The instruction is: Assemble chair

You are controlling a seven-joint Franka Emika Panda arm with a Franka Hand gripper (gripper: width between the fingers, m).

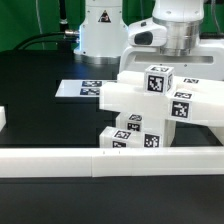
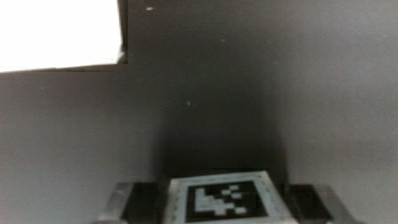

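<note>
The chair (image 1: pixel 140 110) stands in the middle of the black table as a cluster of glossy white blocks with square tags. A flat slab (image 1: pixel 115 95) sticks out toward the exterior view's left, and short tagged posts (image 1: pixel 125 135) stand beneath it. My gripper (image 1: pixel 160 66) comes down from above and is shut on a tagged white post (image 1: pixel 158 82) low behind the cluster. In the wrist view my gripper (image 2: pixel 219 205) holds this tagged post (image 2: pixel 219 197) between its two dark fingers (image 2: pixel 128 200), above the dark table.
A long low white border rail (image 1: pixel 100 160) runs across the front, just before the chair. The marker board (image 1: pixel 85 88) lies flat behind the chair at the exterior view's left. The robot base (image 1: pixel 100 30) stands at the back. A bright white surface (image 2: pixel 54 35) fills one corner of the wrist view.
</note>
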